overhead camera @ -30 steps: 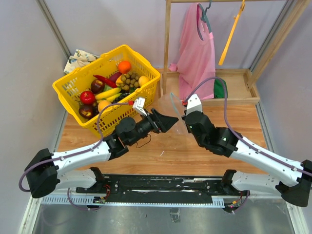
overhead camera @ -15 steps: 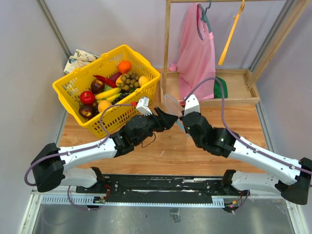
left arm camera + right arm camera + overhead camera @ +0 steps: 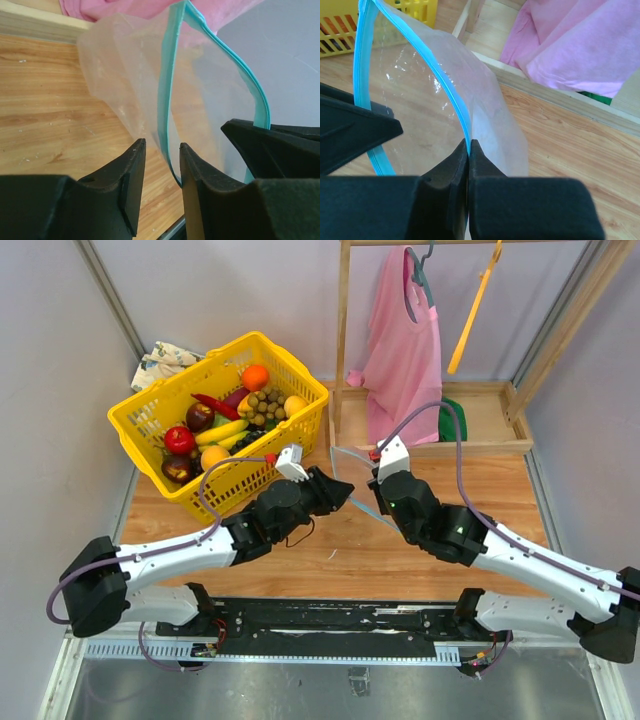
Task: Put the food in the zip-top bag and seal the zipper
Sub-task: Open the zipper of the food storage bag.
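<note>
The right gripper [image 3: 469, 145] has its fingers pressed together on the zipper [image 3: 451, 90], pinching one side of the blue-green strip. The left gripper [image 3: 162, 149] has its fingers [image 3: 134, 172] a little apart, with the other side of the strip running through the gap unclamped. Between the two, the zip-top bag [image 3: 352, 472] hangs mouth open above the wooden table [image 3: 340, 555], its clear body trailing toward the far side near a pink garment [image 3: 405, 350]. The food [image 3: 235, 410] lies in the yellow basket [image 3: 150, 405] at the far left, well apart from the bag.
</note>
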Motion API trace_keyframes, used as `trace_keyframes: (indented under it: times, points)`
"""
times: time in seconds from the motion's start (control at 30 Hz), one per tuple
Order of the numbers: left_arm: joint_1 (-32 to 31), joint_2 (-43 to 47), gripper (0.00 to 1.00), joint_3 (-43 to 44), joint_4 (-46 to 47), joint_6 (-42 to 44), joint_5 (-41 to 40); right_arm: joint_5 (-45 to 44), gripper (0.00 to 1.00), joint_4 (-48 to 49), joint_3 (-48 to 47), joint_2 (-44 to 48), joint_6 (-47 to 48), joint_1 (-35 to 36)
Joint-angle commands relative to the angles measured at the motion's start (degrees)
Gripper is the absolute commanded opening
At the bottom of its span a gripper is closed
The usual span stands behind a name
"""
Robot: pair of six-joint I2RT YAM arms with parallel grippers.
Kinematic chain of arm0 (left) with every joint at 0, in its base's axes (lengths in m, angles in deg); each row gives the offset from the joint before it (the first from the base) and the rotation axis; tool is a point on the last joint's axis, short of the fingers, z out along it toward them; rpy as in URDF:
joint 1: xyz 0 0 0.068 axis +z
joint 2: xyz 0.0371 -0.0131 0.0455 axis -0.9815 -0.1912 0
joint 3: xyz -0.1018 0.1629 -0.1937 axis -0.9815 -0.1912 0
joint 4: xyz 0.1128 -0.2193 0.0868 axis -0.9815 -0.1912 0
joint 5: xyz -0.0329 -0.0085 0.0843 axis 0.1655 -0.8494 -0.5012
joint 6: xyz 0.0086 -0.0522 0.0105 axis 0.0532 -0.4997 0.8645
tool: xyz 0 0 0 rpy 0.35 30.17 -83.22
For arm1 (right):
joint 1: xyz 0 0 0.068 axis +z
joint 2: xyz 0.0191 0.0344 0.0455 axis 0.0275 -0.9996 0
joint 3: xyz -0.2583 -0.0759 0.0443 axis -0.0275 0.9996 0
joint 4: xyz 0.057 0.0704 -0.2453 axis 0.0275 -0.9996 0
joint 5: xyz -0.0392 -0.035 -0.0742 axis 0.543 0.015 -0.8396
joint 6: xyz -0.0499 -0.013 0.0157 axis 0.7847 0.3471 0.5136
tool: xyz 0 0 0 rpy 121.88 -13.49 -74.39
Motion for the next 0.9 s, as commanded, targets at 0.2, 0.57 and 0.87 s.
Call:
trace_keyframes:
  times: [0.2, 0.57, 0.87]
  points:
    - [-0.45, -4.67, 0.48, 1.92, 0.85, -1.68, 2.84, 6.45, 0.01, 6.67, 3.16, -3.13, 1.02, 0.95]
    - [-0.36, -3.94, 0.00, 4.09, -8.42, 2.95, -3.33, -15.81, 0.01, 5.79, 4.40, 3.33, 12.32, 0.91]
    - [1.01, -6.65, 0.00, 10.22, -17.40, 10.35, 0.14, -8.88, 0.13, 9.38, 8.24, 8.86, 14.16, 0.79]
